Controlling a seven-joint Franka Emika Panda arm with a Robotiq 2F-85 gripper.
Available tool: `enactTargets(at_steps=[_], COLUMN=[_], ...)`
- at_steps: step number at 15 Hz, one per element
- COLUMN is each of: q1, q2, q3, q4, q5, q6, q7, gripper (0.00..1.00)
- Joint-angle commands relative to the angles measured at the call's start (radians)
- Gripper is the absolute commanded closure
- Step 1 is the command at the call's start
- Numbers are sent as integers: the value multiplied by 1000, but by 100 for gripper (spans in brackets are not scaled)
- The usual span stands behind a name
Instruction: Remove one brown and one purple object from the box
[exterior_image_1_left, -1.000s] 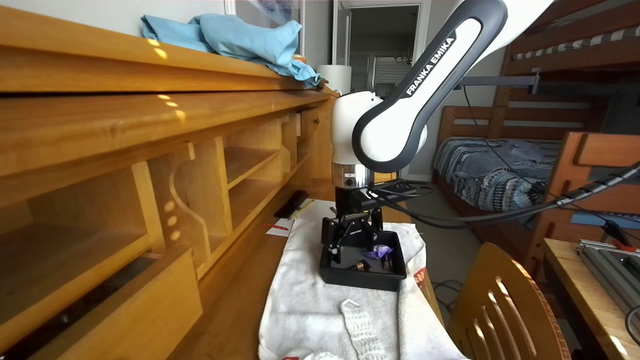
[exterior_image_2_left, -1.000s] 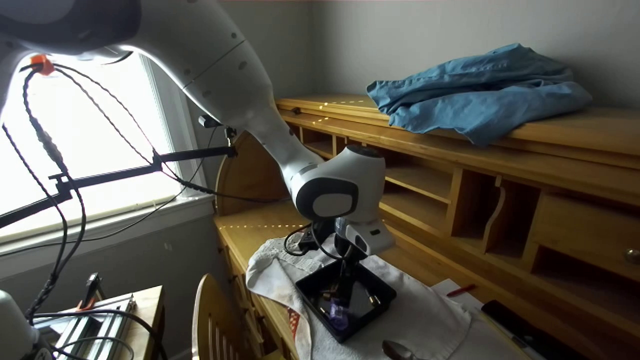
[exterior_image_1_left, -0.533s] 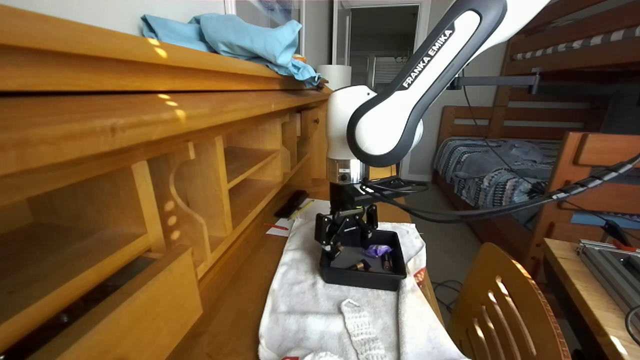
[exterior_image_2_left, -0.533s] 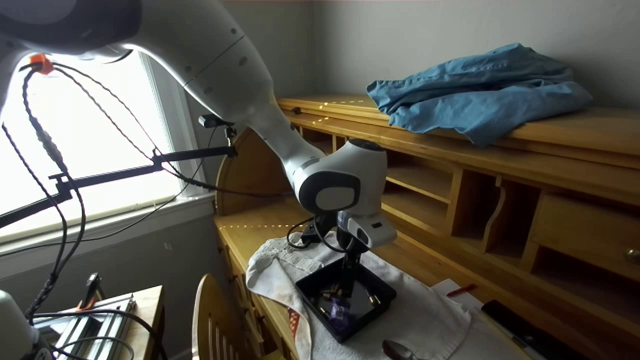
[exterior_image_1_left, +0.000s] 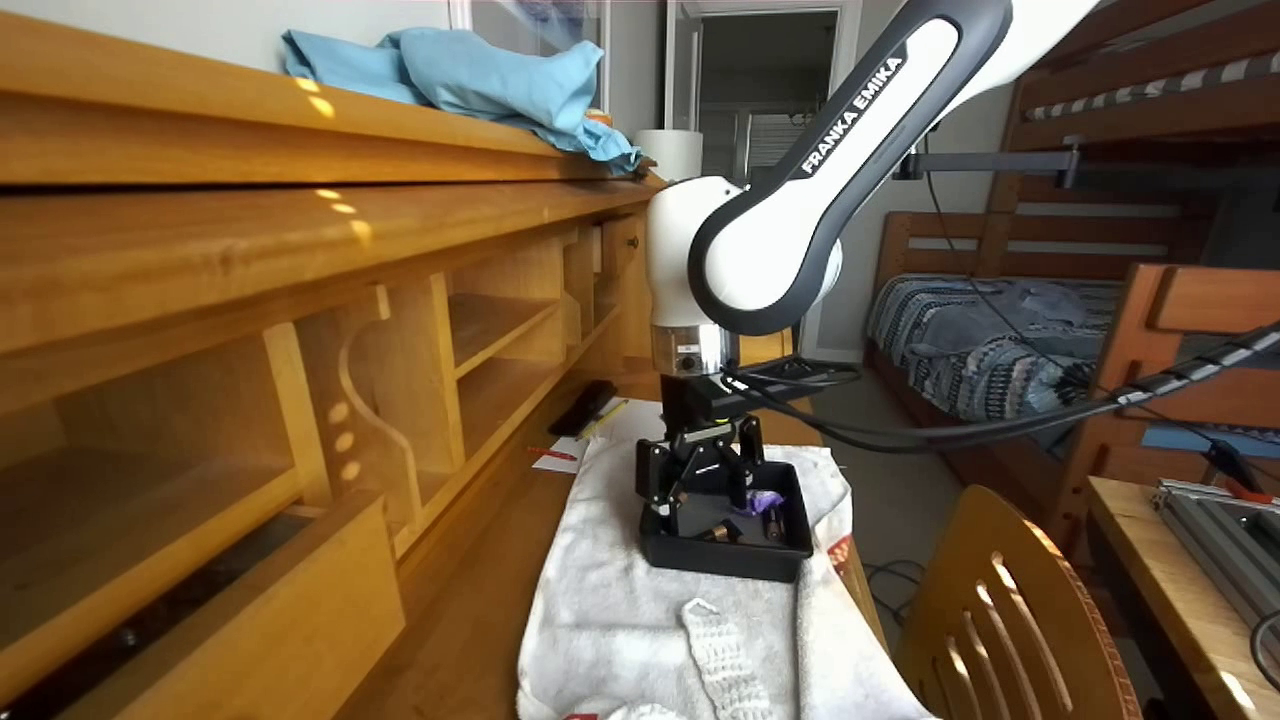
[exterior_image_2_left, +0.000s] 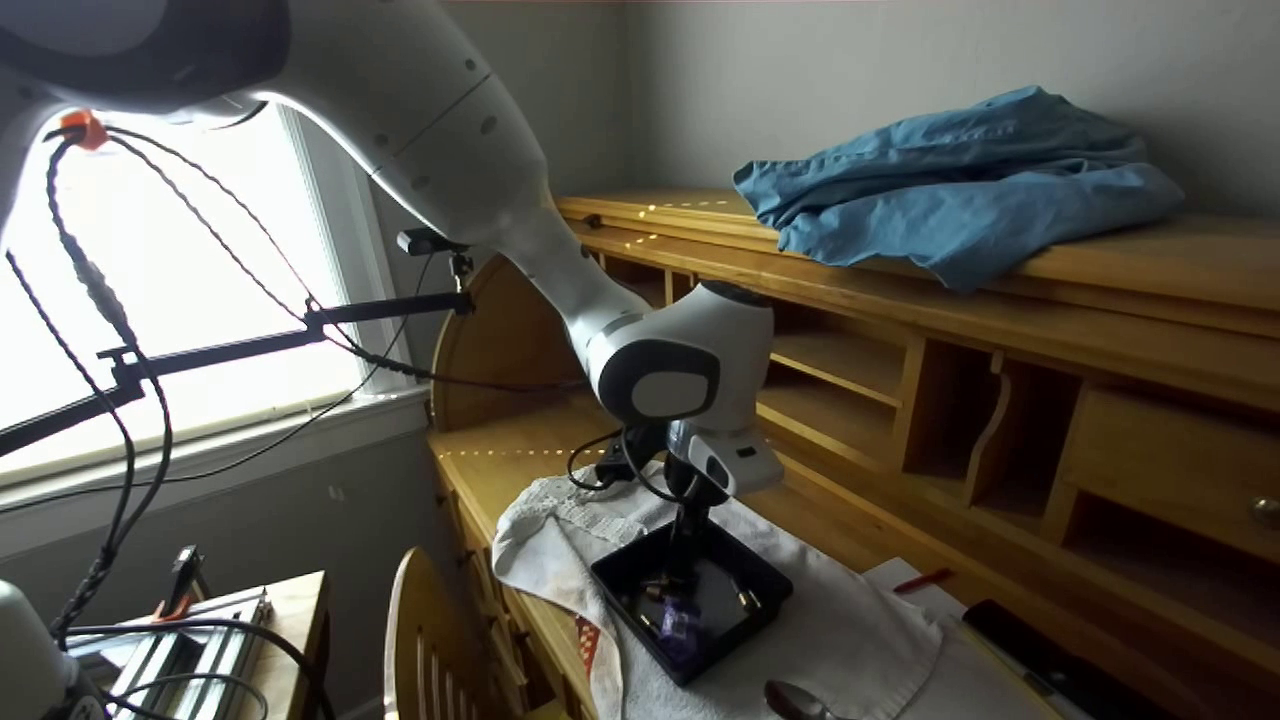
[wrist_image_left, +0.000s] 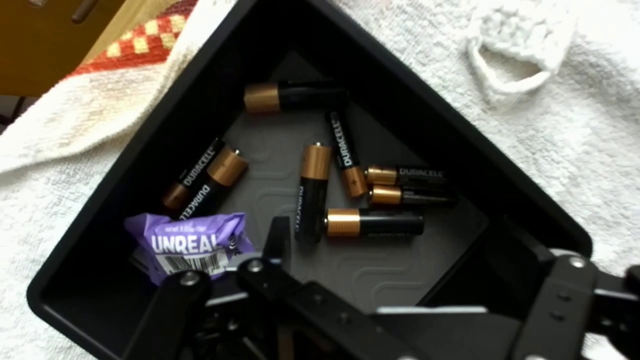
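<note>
Box (wrist_image_left: 410, 115) fills mid-frame in the wrist view; gripper (wrist_image_left: 400, 250) down low, jaws spread, holding nothing; purple packet (wrist_image_left: 190, 245) in the box, lower left; batteries (wrist_image_left: 315, 190), probably the brown ones, mid-frame inside; both removals look still to come!

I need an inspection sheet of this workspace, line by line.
Surface: wooden desk, white towel on it.
Job's things: black box on the towel; purple packet and copper-topped batteries inside, the latter presumably the brown ones.
Clutter: red pen-like item and paper beside the towel; blue cloth on the desk's upper ledge.
Gripper: fingers apart, nothing held.
Cables: black cable bundle, apparently clear of the box.
Surroundings: wooden chair beside the desk.
</note>
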Motion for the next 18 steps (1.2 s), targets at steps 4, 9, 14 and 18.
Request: enactTargets(at_steps=[4, 9, 14, 18], q1=[-1, -1, 1, 2], q2=[54, 77, 77, 76], q3=[-7, -9, -16, -19], q4=[45, 63, 78, 83], q5=[22, 23, 16, 13], q6=[-25, -30, -41, -51], q7=[18, 21, 31, 35], gripper=[0, 30, 55, 55])
